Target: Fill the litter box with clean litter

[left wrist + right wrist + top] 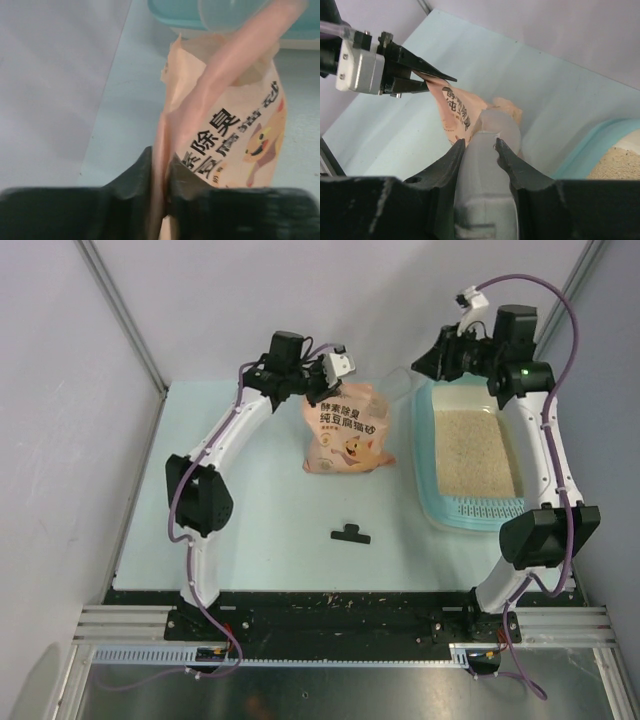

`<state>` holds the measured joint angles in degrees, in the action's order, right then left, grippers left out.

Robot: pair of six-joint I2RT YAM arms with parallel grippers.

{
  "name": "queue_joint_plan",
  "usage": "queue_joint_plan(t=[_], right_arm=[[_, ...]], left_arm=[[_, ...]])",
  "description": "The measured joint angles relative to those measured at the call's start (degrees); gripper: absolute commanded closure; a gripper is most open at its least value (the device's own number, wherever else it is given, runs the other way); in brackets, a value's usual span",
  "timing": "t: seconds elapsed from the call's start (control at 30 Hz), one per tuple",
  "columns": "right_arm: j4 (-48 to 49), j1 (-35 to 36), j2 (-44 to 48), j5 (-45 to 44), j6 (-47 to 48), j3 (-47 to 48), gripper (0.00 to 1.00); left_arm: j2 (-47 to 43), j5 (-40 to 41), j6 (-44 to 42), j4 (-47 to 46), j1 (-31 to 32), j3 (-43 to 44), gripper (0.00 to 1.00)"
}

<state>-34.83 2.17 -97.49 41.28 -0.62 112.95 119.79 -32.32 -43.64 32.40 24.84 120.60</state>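
Your table (260,510) is a pale mint sheet filling the middle of the top view, with grey walls around it.

The litter box (427,480) lies at the right of that view, long side running up and down the frame. Its perforated ledge is at the lower short end. The clean litter (478,452) covers the floor of the box in a beige layer, from the ledge up to the far end. In the right wrist view a patch of it shows at the lower right, inside the teal rim.

The bag (345,435) stands at the centre of the frame, just left of the box. It is peach-pink with a cartoon cat and dark print.

Your left gripper (161,185) has closed on the bag's upper edge. In the left wrist view the pink film runs straight between the two black fingers, which press on it from both sides.

The scoop (487,165) is clear plastic. Your right gripper (479,142) is clamped on its handle, jaws partly apart around it. In the top view the bowl sits between the bag's top and the box's upper left corner.

A small black clip (350,534) lies flat below the bag, well apart from it.
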Motion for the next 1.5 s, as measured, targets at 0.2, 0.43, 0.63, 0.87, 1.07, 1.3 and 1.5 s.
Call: queue_joint_plan(t=[0.2,0.43,0.63,0.87,1.07,1.3,1.5], right_arm=[[-4.55,6.08,-1.97,-5.60,3.32,3.30,1.00],[-11.67,9.53,-6.21,-13.35,6.80,10.40,1.00],[-18.45,10.78,-8.09,-15.56,8.41,14.97,1.00],[-20.98,11.78,-6.97,-16.37,8.11,11.17,1.00],[-12.22,12.76,4.33,-18.18,9.27,-5.07,1.00],[-9.18,17.81,6.82,-23.37,12.24,-6.14,1.00],[-8.57,18.53,0.96,-31.19,7.41,-7.43,1.00]], left_arm=[[-3.48,-1.73,1.70,2.27,0.17,-2.43,1.00],[-10.14,-2.56,7.37,3.39,1.75,-9.53,1.00],[-13.31,-2.38,12.07,4.24,3.21,-13.16,1.00],[-13.73,-1.38,16.83,4.63,3.37,-13.38,1.00],[-13.73,-0.90,19.23,4.59,3.52,-13.38,1.00],[-13.73,-1.01,22.27,4.63,3.45,-13.38,1.00],[-13.75,-1.51,24.63,4.59,3.61,-13.51,1.00]])
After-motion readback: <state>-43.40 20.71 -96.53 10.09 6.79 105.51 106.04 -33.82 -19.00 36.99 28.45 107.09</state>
